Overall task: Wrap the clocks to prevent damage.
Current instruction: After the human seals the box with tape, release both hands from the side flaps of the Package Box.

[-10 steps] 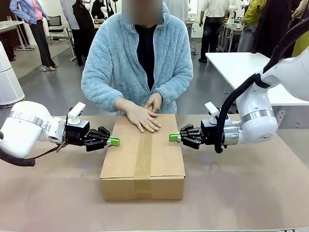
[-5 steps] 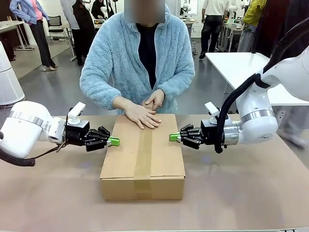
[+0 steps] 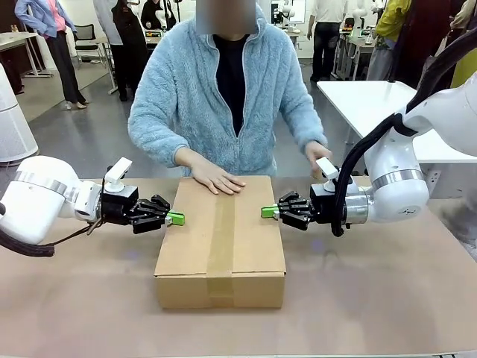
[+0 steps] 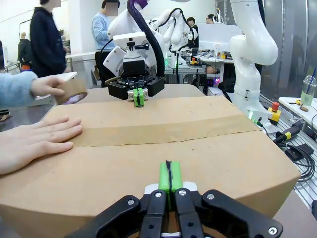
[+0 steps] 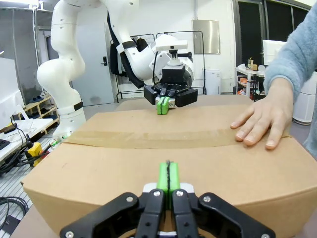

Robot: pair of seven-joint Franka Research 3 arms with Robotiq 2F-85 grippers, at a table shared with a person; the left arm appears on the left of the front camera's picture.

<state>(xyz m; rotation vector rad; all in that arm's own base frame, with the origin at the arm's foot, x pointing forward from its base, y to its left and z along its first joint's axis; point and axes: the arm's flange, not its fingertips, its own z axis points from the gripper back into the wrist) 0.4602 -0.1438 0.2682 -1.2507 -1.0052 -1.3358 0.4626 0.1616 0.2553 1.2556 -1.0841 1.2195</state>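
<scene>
At box [image 3: 220, 242] side edges: both fingers closed, touching cardboard.

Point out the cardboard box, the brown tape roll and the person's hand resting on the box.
cardboard box [image 3: 186, 246]: front view, bare top panel.
brown tape roll [image 4: 72, 91]: left wrist view, outer side.
person's hand [image 3: 217, 180]: front view, back of hand.

Beyond my brown worktop [image 3: 417, 291] lies a grey floor [image 3: 82, 138]. A white table [image 3: 365, 101] stands to my right, and a black chair [image 3: 88, 37] sits far back on my left.
</scene>
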